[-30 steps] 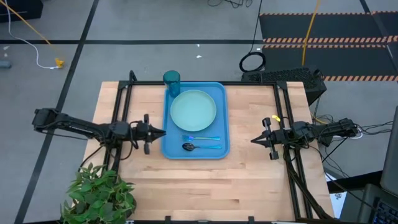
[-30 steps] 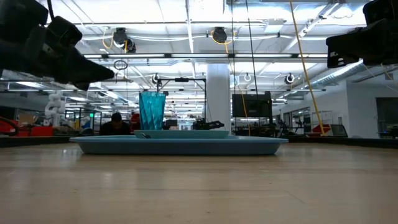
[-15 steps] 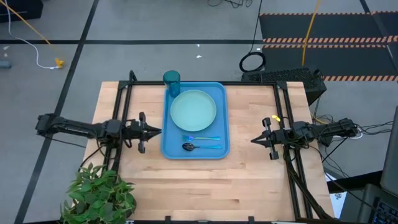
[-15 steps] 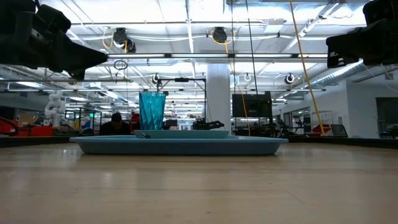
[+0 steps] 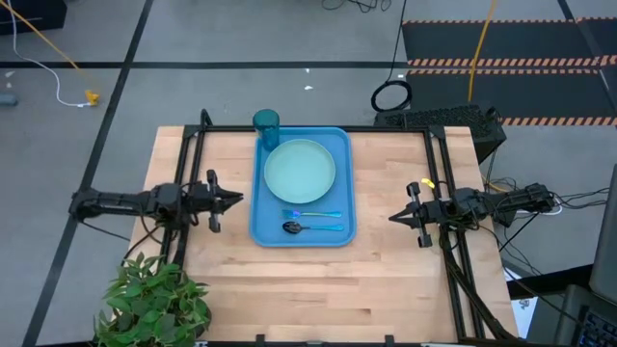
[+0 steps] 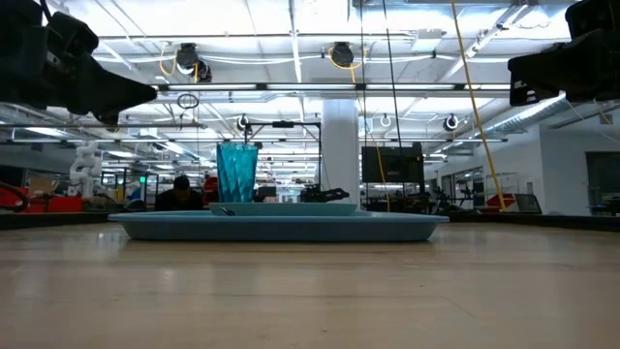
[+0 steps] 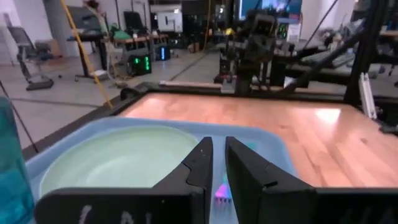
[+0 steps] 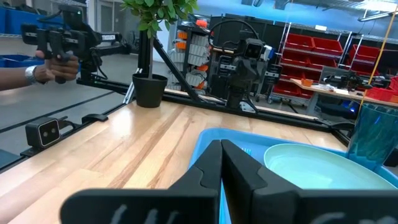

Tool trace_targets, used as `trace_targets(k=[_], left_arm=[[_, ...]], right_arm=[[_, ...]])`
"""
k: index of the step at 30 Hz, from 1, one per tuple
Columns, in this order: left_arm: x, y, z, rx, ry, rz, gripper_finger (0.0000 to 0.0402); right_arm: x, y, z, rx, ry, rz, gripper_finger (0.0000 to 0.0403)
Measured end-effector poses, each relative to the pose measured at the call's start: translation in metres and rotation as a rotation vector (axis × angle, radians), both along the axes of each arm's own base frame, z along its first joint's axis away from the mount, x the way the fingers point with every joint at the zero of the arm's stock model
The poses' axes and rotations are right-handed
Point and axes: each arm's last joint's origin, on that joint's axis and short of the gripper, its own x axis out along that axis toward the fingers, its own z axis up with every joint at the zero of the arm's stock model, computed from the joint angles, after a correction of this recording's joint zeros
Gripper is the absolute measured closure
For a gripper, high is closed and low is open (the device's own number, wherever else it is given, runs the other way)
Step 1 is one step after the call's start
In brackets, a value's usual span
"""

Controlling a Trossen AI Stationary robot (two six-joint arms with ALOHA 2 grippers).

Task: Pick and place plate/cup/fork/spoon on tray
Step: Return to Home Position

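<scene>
The blue tray (image 5: 339, 145) lies mid-table. On it rests the mint-green plate (image 5: 300, 172). The teal cup (image 5: 266, 123) stands upright at the tray's far left corner. The fork (image 5: 314, 214) and the dark-bowled spoon (image 5: 307, 227) lie flat side by side on the tray's near end. My left gripper (image 5: 240, 200) points level at the tray from its left, a short way off; the left wrist view shows a narrow gap between its fingers (image 7: 217, 158), with nothing in it. My right gripper (image 5: 392, 218) hovers level to the right of the tray, shut (image 8: 222, 149) and empty.
A potted plant (image 5: 154, 299) stands at the table's near left corner. Black frame rails (image 5: 190, 173) run along both sides of the table. Bare wood (image 5: 318, 289) stretches between the tray and the near edge. In the right wrist view, a person's hand (image 8: 53, 65) holds a device beyond the table.
My left gripper has drawn back from the tray toward the table's left edge and has tipped up from a slight downward slant to level. Nothing on the tray has moved.
</scene>
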Motion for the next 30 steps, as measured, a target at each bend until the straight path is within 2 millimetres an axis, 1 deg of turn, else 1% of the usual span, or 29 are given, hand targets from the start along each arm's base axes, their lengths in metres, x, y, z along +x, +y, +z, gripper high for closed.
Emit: trace_targets(k=[9, 22, 30], left_arm=[[-0.0041, -0.0007, 0.0047, 0.032, -0.052, -0.039, 0.0355], [-0.0036, 0.0, 0.0037, 0.077, -0.035, -0.033, 0.0355], [-0.0034, 0.0009, 0.0034, 0.073, -0.032, -0.024, 0.0355]], right_arm=[[0.0, 0.0, 0.0, 0.0, 0.0, 0.0, 0.0403], [0.0, 0.0, 0.0, 0.0, 0.0, 0.0, 0.0403], [0.0, 0.0, 0.0, 0.0, 0.0, 0.0, 0.0403]])
